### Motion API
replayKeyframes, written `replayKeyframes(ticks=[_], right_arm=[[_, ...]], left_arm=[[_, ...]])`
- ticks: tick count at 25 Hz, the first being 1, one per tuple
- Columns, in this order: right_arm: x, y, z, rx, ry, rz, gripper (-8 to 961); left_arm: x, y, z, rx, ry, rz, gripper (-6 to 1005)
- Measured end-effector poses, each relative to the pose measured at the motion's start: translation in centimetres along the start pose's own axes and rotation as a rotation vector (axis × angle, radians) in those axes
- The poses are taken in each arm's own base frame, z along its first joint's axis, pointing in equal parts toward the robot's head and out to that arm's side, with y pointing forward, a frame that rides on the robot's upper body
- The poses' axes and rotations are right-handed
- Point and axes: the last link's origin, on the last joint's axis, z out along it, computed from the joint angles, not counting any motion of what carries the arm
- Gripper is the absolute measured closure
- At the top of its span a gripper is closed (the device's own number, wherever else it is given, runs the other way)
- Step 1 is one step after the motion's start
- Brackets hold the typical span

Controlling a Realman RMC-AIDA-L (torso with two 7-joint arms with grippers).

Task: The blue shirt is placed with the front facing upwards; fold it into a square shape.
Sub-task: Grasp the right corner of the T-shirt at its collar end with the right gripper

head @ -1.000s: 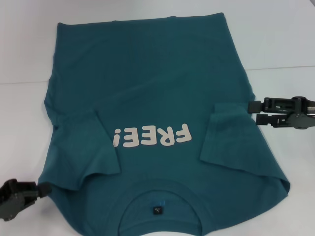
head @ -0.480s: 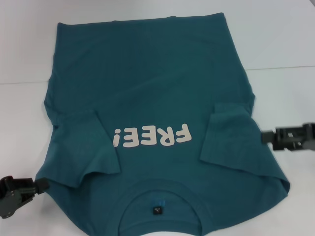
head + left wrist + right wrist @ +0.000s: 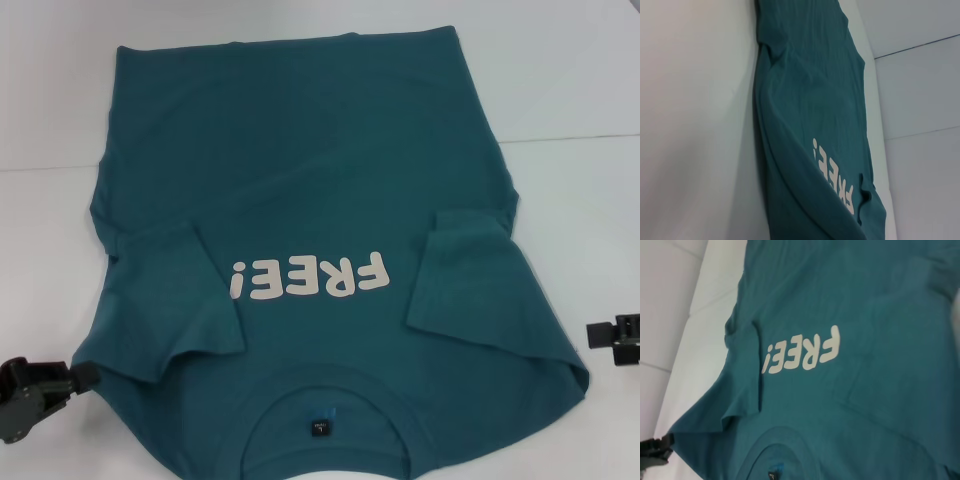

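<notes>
The blue shirt (image 3: 320,180) is a plain dark teal-blue all over, body and both folded-in sleeves alike, with no stripe or weave pattern. Across its chest run cream block letters "FREE!" (image 3: 308,279), solid and unshaded. Inside the collar sits a small black label (image 3: 318,428), with a lighter blue fleck just beside it. The bench (image 3: 560,70) is pale white-grey, crossed by a thin dark seam line. The left gripper (image 3: 30,390) and right gripper (image 3: 615,338) are black.

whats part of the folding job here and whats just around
Job:
- blue shirt, both sleeves folded in
- left gripper, at the shirt's near left corner
- right gripper, just off its right edge

Just around:
- white table
</notes>
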Motion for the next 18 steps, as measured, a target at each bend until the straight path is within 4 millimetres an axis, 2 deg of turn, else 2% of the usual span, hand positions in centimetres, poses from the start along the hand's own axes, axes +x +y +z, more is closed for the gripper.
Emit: replayKeyframes(ticks=[9,18], right_arm=[[0.8,-2.1,-0.8,0.090,-0.042,0.091,30],[0.0,-2.1,1.3,0.134,-0.023,0.079,31]], left_arm=[[0.1,0.0,0.1,0.003,0.003,0.001,959],[0.0,-0.1,0.1,0.004,0.006,-0.004,958]])
